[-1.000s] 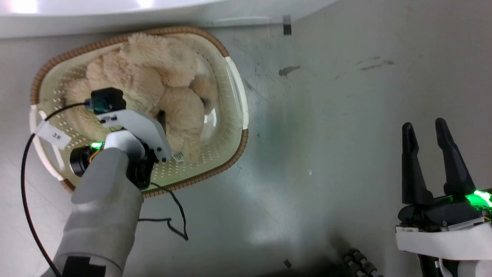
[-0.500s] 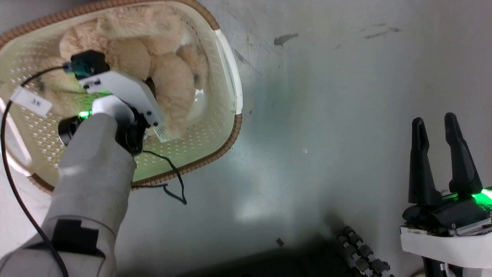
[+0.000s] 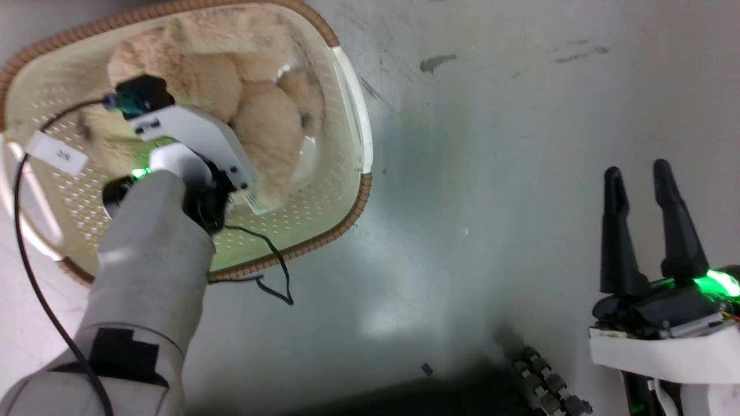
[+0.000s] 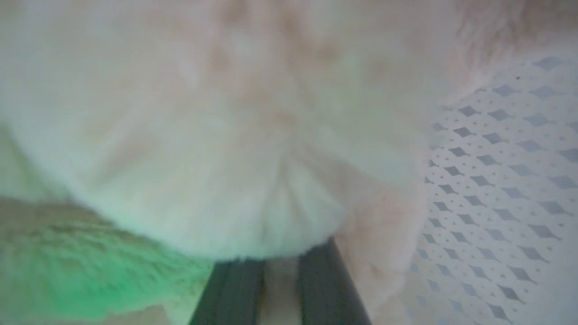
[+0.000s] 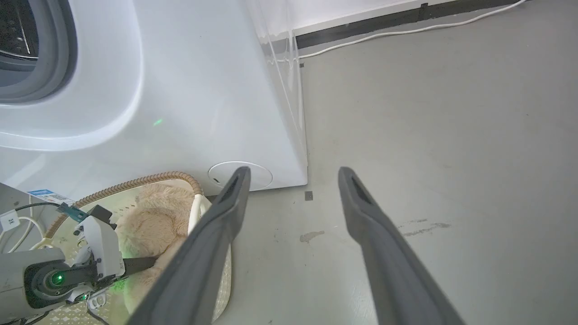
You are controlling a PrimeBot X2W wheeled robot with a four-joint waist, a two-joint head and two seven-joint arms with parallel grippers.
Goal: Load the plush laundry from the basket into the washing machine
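Fingers (image 4: pixel 232 289) of the left gripper (image 4: pixel 277 271) are seen close together inside the basket (image 3: pixel 312 208), with a narrow strip of fur pinched between them, so the plush laundry (image 3: pixel 266 127) is clamped. The basket, cream and perforated with a brown woven-look rim and a white side handle, is set on a grey floor (image 3: pixel 491 173). The plush laundry, a shaggy beige toy with rounded limbs, is held entirely within the basket and is bunched toward its far half, while the near part of the basket's bottom is left bare. A small white tag (image 3: pixel 254 202) is seen at the toy's near edge, just beside the left wrist, which is lowered over the middle of the basket. In the left wrist view the fur is pressed right against the camera and tinted green on one side, with the basket's perforated wall shown beside it. A black cable (image 3: pixel 272 277) hangs in a loop from the left arm above the basket's near rim. The right gripper (image 3: pixel 636 173) is held well apart from the basket, over bare floor on the basket's right, with its two dark fingers spread apart and nothing between them. The washing machine (image 5: pixel 203 90), white with part of a grey-ringed opening visible, is placed directly behind the basket, its lower front panel close to the basket's far rim.
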